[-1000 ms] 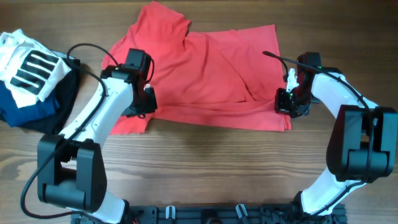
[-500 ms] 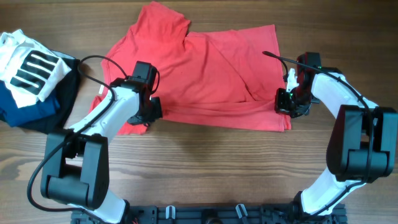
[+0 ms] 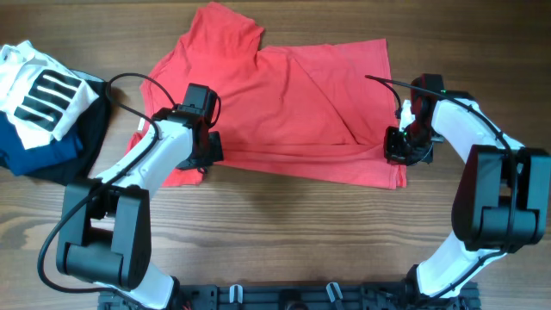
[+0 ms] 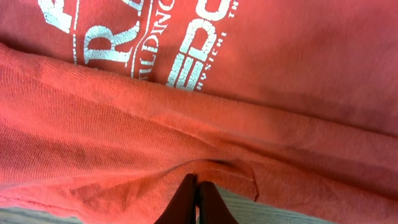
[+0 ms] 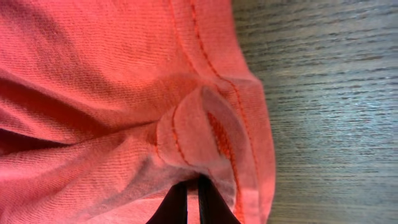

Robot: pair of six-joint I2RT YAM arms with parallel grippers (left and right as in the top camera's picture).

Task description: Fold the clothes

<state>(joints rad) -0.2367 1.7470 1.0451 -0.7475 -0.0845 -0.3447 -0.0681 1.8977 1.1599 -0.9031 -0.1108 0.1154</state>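
Shirt (image 3: 284, 112) lies spread, red, mid-table on your wooden table (image 3: 284, 232) | your left claw (image 3: 207, 148) is pinched tight on its near-left edge, white lettering just beyond | your right claw (image 3: 399, 148) nips a hem fold at the near-right corner.

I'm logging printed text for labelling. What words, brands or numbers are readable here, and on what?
"EDC": large white print on the red soft-fabric T-shirt, left wrist view.
"ILDING": small white line under a large "R"; its start is unclear.
"SYSTEM TH": tiny line under "EDC", barely legible, cut off.
Other large letters: cut by the picture edge, unreadable.
Other views: no text.
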